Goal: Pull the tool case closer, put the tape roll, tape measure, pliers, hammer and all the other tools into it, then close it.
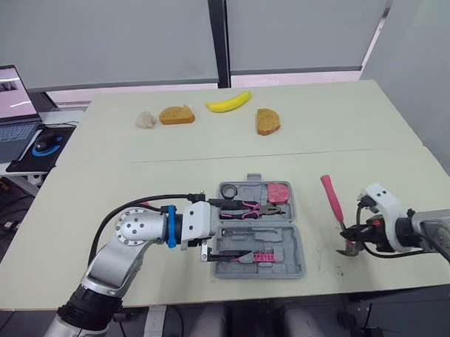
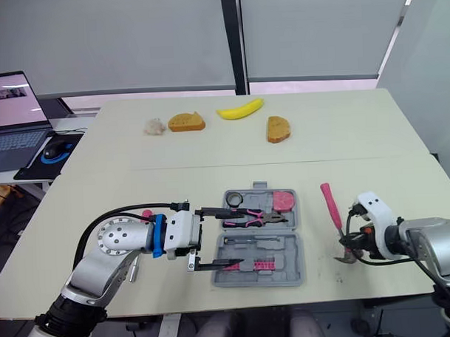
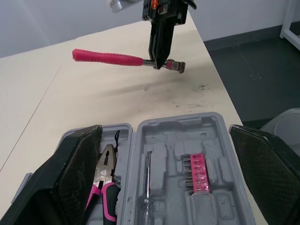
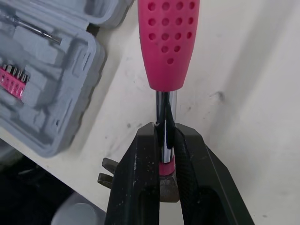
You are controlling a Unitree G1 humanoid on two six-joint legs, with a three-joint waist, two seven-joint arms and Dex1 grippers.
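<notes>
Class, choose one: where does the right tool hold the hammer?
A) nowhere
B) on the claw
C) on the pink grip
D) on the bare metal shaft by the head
D: the right tool is shut on the hammer at its bare metal shaft beside the head, clear of the pink grip.

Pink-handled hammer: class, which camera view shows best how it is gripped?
The right wrist view: the pink-handled hammer shows close up, its steel neck pinched in the right gripper. The left wrist view shows it side-on, full length, farther off; both eye views show it small.
</notes>
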